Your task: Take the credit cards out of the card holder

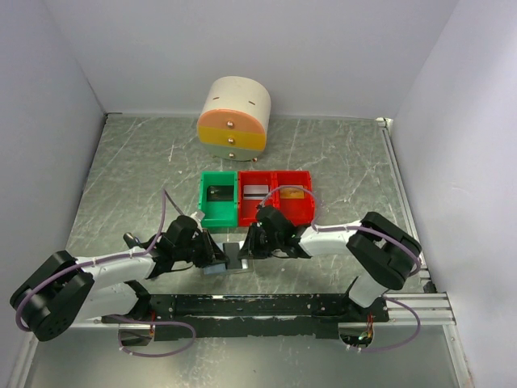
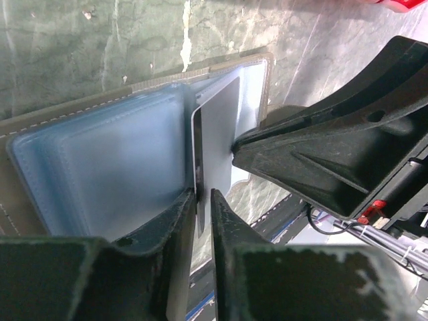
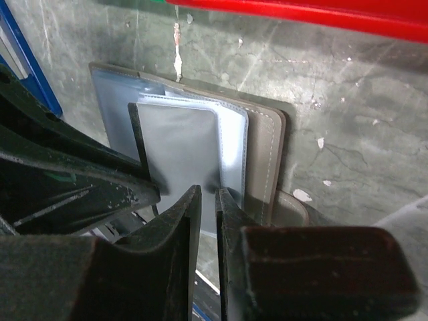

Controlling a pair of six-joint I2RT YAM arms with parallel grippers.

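Observation:
The grey-brown card holder (image 1: pixel 232 259) lies open between my two grippers; its pale blue pockets (image 2: pixel 100 167) and cover (image 3: pixel 264 154) show in the wrist views. A silvery credit card (image 2: pixel 217 134) stands up out of the pockets, and it also shows in the right wrist view (image 3: pixel 177 147). My left gripper (image 1: pixel 212 257) (image 2: pixel 202 200) is slightly open around the card's near edge. My right gripper (image 1: pixel 251 246) (image 3: pixel 208 197) is nearly closed on the lower edge of the clear pocket leaf (image 3: pixel 231 154). Its finger (image 2: pixel 321 167) touches the card's far edge.
A green bin (image 1: pixel 218 200) holds a black card. Two red bins (image 1: pixel 276 194) behind the holder hold a silver and a gold card. A round drawer unit (image 1: pixel 233 117) stands at the back. A black rail (image 1: pixel 266 305) runs along the near edge.

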